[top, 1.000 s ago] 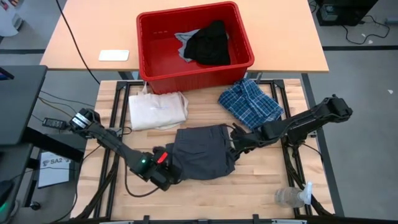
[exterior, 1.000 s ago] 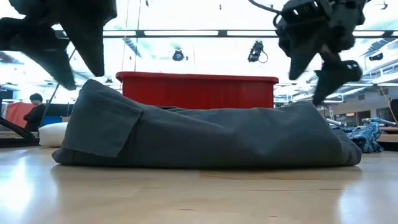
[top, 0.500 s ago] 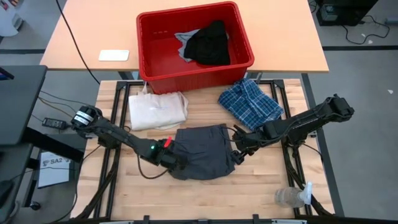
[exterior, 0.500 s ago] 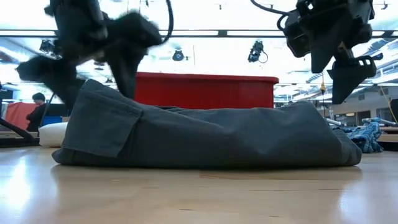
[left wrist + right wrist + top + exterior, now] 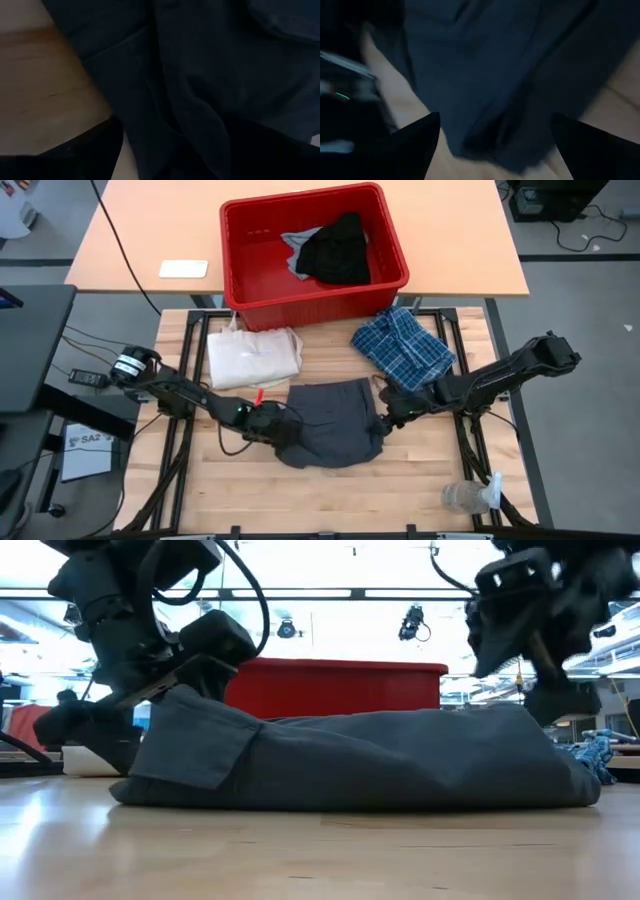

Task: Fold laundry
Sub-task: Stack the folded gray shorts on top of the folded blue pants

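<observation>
**Both grippers close in on the dark grey garment**

The dark grey garment point(image 5: 333, 423) lies bunched at the middle of the wooden table point(image 5: 330, 490), slightly farther right than a second ago, its left edge pushed inward. The left gripper point(image 5: 272, 427) has swung from the garment's near-left corner up to its left edge and now presses against the cloth; its fingers are spread, but whether they have any fabric between them cannot be told. The right gripper point(image 5: 385, 420) has moved slightly toward the garment's right edge, fingers spread wide in its wrist view, with nothing held.

The table is pale butcher-block planks on a black frame. A blue-and-white plaid garment point(image 5: 402, 345) lies crumpled at the far right, a cream canvas tote bag point(image 5: 253, 357) folded at the far left. Behind them a red plastic bin point(image 5: 312, 252) holds a black garment point(image 5: 335, 250) over a light grey T-shirt point(image 5: 296, 246). A clear plastic bottle point(image 5: 468, 497) rests at the near-right corner. The low view shows bright ceiling lights beyond.
</observation>
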Tool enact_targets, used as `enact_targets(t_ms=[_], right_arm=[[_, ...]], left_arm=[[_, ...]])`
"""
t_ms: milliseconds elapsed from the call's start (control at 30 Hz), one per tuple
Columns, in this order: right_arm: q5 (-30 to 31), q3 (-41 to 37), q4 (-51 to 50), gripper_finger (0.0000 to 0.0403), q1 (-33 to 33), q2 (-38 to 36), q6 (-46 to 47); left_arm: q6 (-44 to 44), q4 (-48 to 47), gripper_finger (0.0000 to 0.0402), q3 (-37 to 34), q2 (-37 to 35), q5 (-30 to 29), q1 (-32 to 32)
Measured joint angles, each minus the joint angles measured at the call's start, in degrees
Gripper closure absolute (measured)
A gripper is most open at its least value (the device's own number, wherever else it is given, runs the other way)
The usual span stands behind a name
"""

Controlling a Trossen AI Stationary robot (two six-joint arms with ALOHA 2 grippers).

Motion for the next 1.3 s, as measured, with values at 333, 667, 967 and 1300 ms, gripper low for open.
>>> enact_targets(t_ms=[333, 667, 967, 1300], right_arm=[[3.9, -11.6, 11.7, 0.0053, -2.3, 0.4, 4.5], [1.9, -11.8, 21.3, 0.0067, -6.3, 7.8, 3.6], [1.3, -11.7, 27.5, 0.0236, -7.1, 14.5, 4.4], [4.6, -12.0, 26.1, 0.0372, -7.0, 7.6, 10.1]], left_arm=[[6.7, 4.4, 0.0145, -0.3, 0.4, 0.3, 2.8], [13.1, 11.4, 0.0209, -0.2, 3.2, -3.1, 6.1], [25.7, 24.3, 0.0336, -0.4, 7.8, -3.4, 8.1], [40.0, 36.8, 0.0368, -0.4, 6.9, 10.5, 16.9]])
